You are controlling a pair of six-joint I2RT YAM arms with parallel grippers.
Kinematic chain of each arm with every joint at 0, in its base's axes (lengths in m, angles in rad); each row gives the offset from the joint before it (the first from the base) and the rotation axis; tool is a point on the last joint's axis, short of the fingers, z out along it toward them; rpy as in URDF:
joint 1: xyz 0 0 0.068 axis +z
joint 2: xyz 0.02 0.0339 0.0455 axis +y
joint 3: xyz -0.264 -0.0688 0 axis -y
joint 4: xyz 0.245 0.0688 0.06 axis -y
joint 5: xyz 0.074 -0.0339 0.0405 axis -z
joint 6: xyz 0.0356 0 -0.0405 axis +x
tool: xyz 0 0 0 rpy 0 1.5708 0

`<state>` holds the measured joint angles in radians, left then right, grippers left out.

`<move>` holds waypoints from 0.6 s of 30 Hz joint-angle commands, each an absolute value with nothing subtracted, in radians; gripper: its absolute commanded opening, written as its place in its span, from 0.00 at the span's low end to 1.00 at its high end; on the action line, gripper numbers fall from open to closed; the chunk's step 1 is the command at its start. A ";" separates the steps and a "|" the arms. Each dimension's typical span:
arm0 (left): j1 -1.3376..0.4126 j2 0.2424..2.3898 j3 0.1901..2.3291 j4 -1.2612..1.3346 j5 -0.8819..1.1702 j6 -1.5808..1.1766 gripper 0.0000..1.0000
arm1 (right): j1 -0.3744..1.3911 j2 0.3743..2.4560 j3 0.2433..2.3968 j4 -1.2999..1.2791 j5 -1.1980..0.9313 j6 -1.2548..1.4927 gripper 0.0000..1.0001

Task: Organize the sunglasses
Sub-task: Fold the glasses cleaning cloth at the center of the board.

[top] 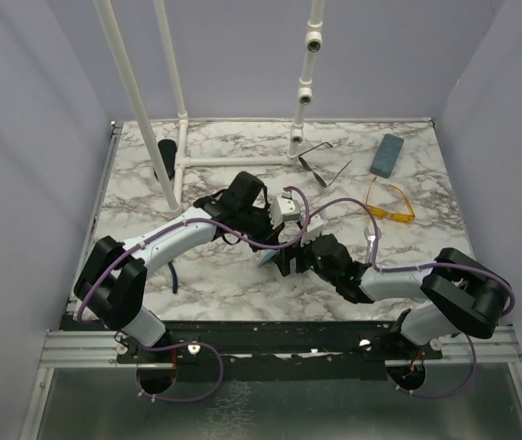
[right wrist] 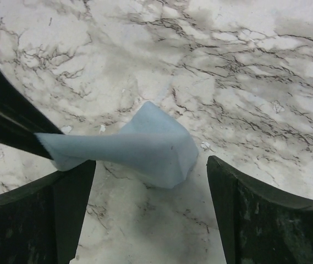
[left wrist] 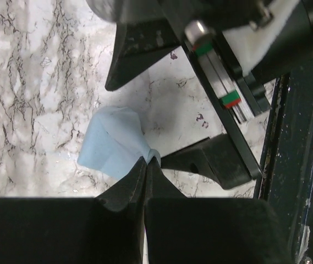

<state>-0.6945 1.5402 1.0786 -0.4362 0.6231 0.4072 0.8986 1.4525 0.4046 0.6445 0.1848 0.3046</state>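
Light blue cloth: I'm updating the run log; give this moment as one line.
left gripper: shut on light blue cloth | right gripper: open by cloth | dark wire-frame sunglasses, yellow-orange plastic sunglasses: on marble table, untouched

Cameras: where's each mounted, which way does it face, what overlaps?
Top external: above and behind the arms, looking down on the white marble-patterned table; both arms show, bases at the bottom.
Left wrist: on the left arm, looking down past the shut left gripper, which pinches a crumpled pale blue cloth.
Right wrist: on the right arm, looking down between the fingers of the open right gripper, at that cloth.
Shared: both wrist views show the cloth and the other arm's fingers.
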 commanded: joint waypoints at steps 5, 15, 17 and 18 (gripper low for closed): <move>-0.699 1.517 1.108 -0.439 0.677 0.392 0.00 | 0.931 1.471 0.404 0.679 0.264 0.296 0.86; -0.699 1.493 1.088 -0.460 0.643 0.430 0.00 | 0.930 1.330 0.381 0.536 0.486 0.373 0.78; -0.699 1.498 1.089 -0.461 0.643 0.432 0.00 | 0.931 1.307 0.381 0.503 0.482 0.358 0.78; -0.699 1.501 1.091 -0.460 0.642 0.433 0.00 | 0.931 1.300 0.383 0.489 0.481 0.350 0.78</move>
